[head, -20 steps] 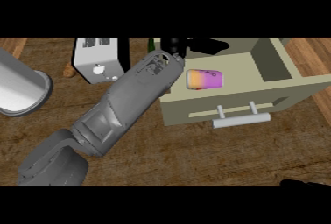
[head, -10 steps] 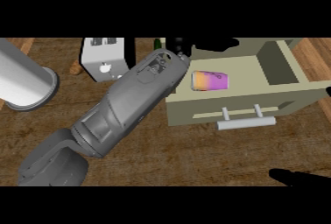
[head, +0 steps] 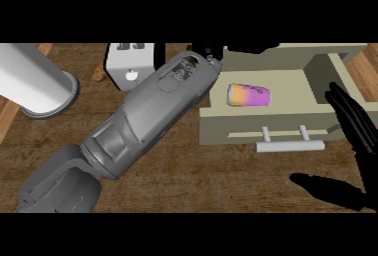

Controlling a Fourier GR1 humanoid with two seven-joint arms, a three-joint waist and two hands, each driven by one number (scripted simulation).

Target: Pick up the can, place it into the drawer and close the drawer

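Head view shows the orange-and-purple can (head: 249,95) lying inside the open beige drawer (head: 273,128), my right hand (head: 353,131) open beside it, closing not yet done.

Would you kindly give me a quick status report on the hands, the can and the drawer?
Right hand open beside drawer. Left hand at drawer's back, fingers unclear. Can lying inside open drawer. Handle unobstructed.

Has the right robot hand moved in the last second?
Yes. The right robot hand has risen from the view's lower right corner and now reaches alongside the drawer, near its right wall.
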